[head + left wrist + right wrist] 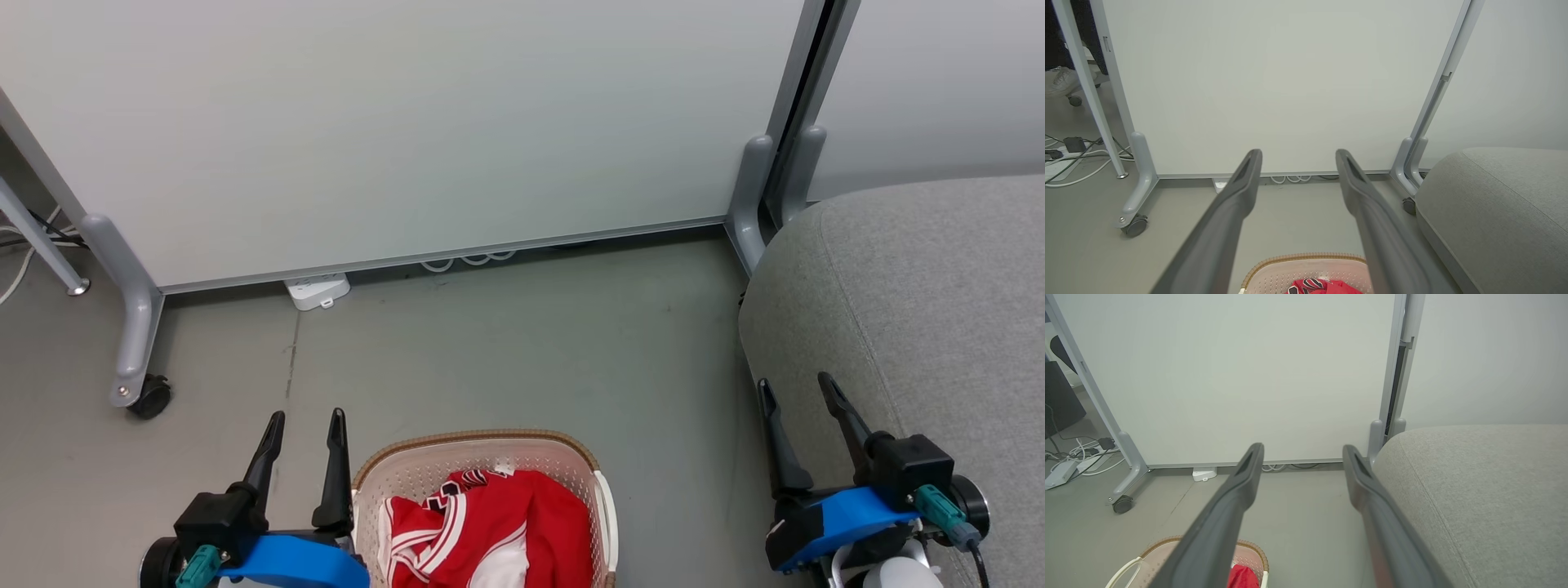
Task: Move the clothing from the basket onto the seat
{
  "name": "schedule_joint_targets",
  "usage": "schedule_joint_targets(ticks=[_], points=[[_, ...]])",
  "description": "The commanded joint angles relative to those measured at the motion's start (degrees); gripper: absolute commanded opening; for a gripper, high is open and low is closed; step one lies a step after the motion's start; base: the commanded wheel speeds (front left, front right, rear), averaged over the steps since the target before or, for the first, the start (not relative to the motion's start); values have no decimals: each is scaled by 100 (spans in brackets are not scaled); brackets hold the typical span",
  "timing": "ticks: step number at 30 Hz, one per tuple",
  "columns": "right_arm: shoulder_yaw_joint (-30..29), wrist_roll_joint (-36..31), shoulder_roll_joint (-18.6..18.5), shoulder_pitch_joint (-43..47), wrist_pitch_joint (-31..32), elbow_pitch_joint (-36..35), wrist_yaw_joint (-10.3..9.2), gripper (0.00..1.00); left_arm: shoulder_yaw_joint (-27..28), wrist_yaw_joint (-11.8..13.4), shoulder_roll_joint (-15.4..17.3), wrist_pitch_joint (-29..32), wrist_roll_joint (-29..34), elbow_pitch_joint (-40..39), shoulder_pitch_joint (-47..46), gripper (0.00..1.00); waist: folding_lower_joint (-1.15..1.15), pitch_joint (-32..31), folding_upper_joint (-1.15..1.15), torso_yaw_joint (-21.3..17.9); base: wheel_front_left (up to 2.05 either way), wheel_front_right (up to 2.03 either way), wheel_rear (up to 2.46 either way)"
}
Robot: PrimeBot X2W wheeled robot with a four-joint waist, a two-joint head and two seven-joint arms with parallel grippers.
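Heaped in the basket (482, 437), the clothing (498, 523) lies just right of the spread, empty left pincer (307, 416), the nearer one.

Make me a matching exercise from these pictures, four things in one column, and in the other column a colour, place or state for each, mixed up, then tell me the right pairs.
Column one:
1. clothing
2. basket
3. seat
4. left hand

Column two:
A. open and empty, just beside the basket's left side
B. cream-white with a brown woven-look rim
C. light grey, at the right of the head view
D. bright red with white, lying in the basket

Pairs: 1-D, 2-B, 3-C, 4-A.
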Motion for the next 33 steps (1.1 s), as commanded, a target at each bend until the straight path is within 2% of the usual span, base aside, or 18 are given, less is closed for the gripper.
schedule_joint_targets(ticks=[1,9,17,26,33], points=[[6,48,-18,-102,-23,-33,-2,100,0,23,31,-20,18,-15,-49,100,0,50,0,-6,0,0,0],[93,56,-17,-347,-18,-182,-2,100,-8,-96,32,-20,78,50,-189,100,0,470,0,-205,0,0,0],[461,-9,-16,-1028,-6,-467,-2,100,45,-310,173,-20,228,396,-644,100,0,1573,0,-666,0,0,0],[903,100,-13,-1745,-114,-745,-3,100,-135,-531,377,-20,335,1526,-1770,100,0,2974,0,-1183,0,0,0],[1152,329,-11,-1950,-265,-961,-3,100,-201,-576,494,26,335,2469,-2610,100,0,3777,0,-1484,0,0,0]])
